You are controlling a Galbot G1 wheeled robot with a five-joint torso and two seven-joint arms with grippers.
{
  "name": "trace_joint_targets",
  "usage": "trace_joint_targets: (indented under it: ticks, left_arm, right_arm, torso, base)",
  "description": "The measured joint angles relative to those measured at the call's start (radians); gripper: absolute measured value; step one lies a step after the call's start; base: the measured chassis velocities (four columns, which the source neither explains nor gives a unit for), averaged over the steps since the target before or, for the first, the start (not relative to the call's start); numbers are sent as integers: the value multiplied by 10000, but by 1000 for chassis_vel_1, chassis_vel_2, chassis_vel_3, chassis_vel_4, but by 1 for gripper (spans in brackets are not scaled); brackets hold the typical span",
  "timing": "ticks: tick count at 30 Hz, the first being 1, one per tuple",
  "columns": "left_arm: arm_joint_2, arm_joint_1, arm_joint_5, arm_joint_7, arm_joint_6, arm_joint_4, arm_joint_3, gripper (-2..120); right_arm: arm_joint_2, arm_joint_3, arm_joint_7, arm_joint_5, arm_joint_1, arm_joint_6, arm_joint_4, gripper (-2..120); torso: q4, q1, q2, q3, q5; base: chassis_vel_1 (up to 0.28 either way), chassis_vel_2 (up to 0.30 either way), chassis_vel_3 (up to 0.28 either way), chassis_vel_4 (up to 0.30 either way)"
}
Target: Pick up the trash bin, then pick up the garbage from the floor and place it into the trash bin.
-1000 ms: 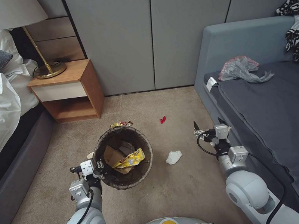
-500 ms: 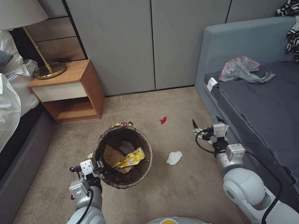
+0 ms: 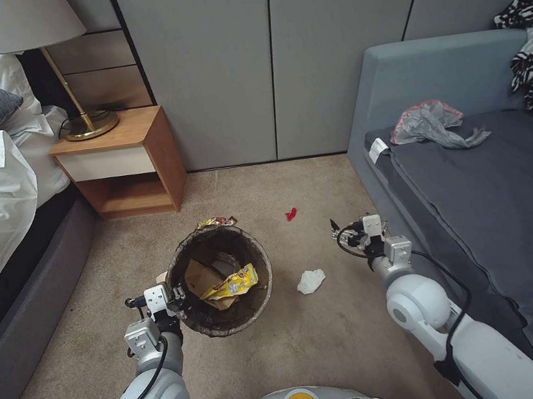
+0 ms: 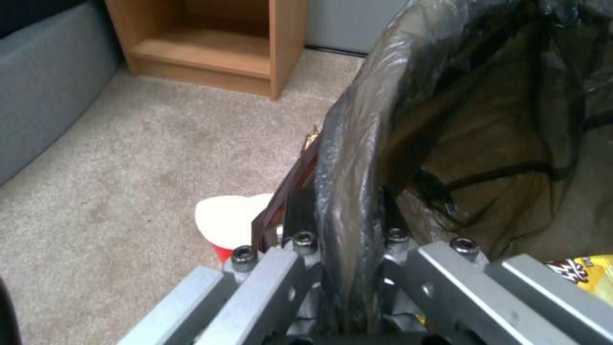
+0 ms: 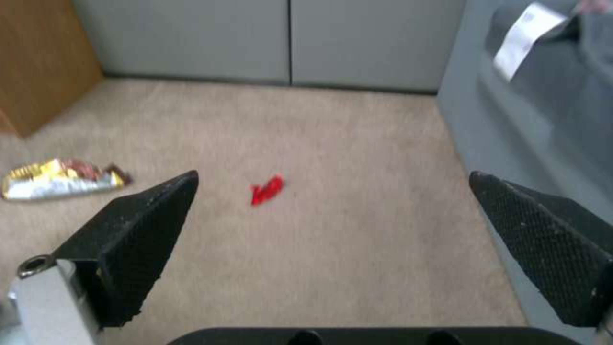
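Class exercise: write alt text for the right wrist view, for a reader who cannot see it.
The right pincer is open above beige carpet, framing a small red scrap. A shiny snack wrapper lies to one side, near a wooden nightstand.

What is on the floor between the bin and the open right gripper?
A crumpled white tissue on bare carpet, between bin and right gripper, in the head view.
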Motion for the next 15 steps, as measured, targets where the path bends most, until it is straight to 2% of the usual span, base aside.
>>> trace_joint_targets:
  ticks: [3,5,10,13,15]
  left_arm:
    - [-5,0,5,-2,2,0,5,0]
    - [-37,12,24,-4,10,0,30,0]
    - [-75,23,62,-2,11,8,60,0]
    - [-97,34,82,-4,11,14,79,0]
    - [-97,39,89,-4,11,15,83,0]
  right_arm:
    - [-26,-158,-45,71,313,-101,-338,100]
    - [51,-573,-98,279,1164,-269,-1140,100]
    - [245,-912,-119,321,1727,-290,-1731,100]
    - [438,-1151,-140,331,2034,-241,-2220,100]
    - [765,-1465,-164,250,2388,-68,-2968,100]
  torso:
    - [0,0,0,0,0]
    - [1,0,0,0,-1]
    - [1,0,0,0,-1]
    - [2,0,0,0,-2]
    - [0,0,0,0,-2]
  base:
    - [0,0,0,0]
    - [0,0,0,0]
    - [0,0,0,0]
    - [0,0,0,0]
    - [0,0,0,0]
